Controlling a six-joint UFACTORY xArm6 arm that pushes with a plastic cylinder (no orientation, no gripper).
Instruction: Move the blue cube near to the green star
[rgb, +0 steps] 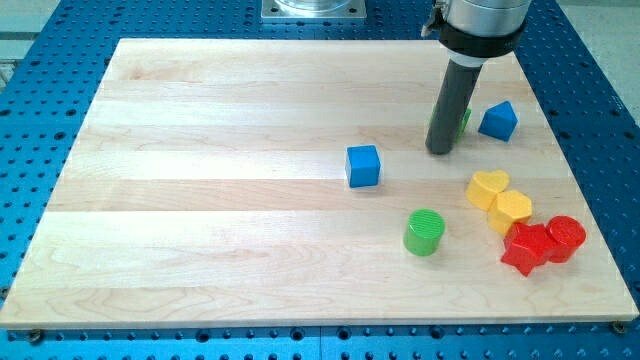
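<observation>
One blue cube (364, 165) sits near the middle of the wooden desk (200, 200), apart from my tip (439, 151) to its right. The rod has no fingers to open or close. The green star (462, 121) peeks out behind the rod

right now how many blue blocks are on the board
2: a blue cube near the middle, and a blue block at the view's upper right, right of my tip. None seems hidden.

cube (364, 166) at view's left of my tip (439, 151), cylinder (424, 232) below
</observation>
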